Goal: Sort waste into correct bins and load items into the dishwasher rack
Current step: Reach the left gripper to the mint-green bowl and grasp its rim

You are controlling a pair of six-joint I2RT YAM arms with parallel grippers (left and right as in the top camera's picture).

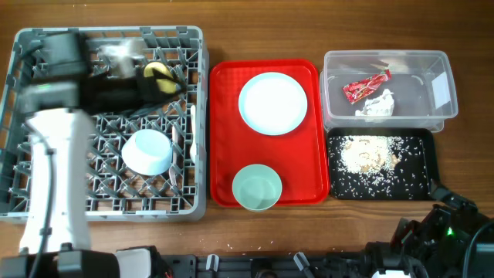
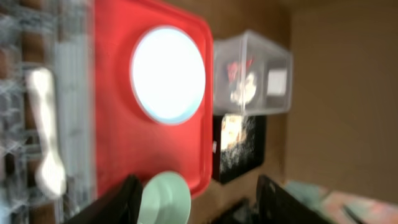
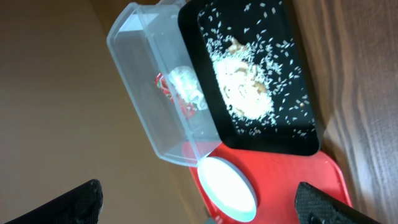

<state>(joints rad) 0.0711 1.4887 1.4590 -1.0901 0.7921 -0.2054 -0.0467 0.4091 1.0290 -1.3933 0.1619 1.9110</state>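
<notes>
A brown wood-grain tabletop (image 1: 262,31) fills the overhead view, with darker streaks running along its length. Past its far edge, the wrist views show a plain tan surface (image 2: 336,93); whether it is wall or floor is unclear. The light is soft and even.

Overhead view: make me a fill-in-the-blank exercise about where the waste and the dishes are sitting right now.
1. The red wrapper and the crumpled napkin lie in the ____ tub.
2. The rice scraps are spread over the ____ shallow tray.
3. The pale blue plate and the mint green bowl both sit on the ____ serving tray.
4. Of the two bowls in view, the ____ one sits in the dishwasher rack.

Missing words: clear; black; red; white.
</notes>
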